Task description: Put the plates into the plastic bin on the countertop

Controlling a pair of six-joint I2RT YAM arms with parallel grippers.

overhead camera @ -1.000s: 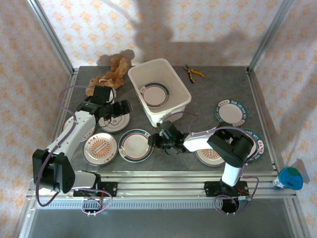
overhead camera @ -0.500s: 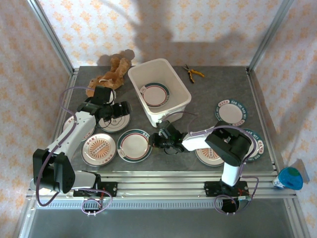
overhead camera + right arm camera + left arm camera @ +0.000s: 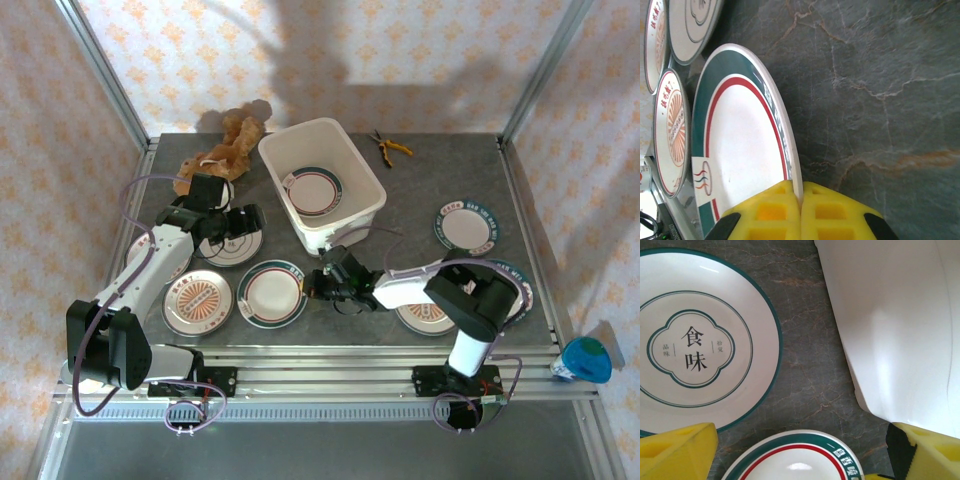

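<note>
My right gripper (image 3: 318,286) (image 3: 801,200) is shut on the right rim of a green-and-red-rimmed plate (image 3: 270,294) (image 3: 740,145), near the front of the countertop (image 3: 420,190). The plastic bin (image 3: 362,182) stands behind it, with one plate (image 3: 313,190) inside. My left gripper (image 3: 240,222) (image 3: 802,452) hangs open over a green-rimmed plate (image 3: 228,246), with nothing between its yellow fingers (image 3: 677,452). In the left wrist view a plate with Chinese characters (image 3: 695,347) lies at the left and the bin's wall (image 3: 900,330) at the right. An orange-patterned plate (image 3: 198,300) lies front left, and more plates (image 3: 466,226) on the right.
A brown teddy bear (image 3: 228,145) lies at the back left beside the bin. Yellow-handled pliers (image 3: 390,147) lie at the back. One plate (image 3: 425,318) lies partly under my right arm. Aluminium rails (image 3: 340,357) frame the near edge.
My right gripper's fingers have closed onto the plate's rim, and that arm has shifted slightly. The left arm has not moved.
</note>
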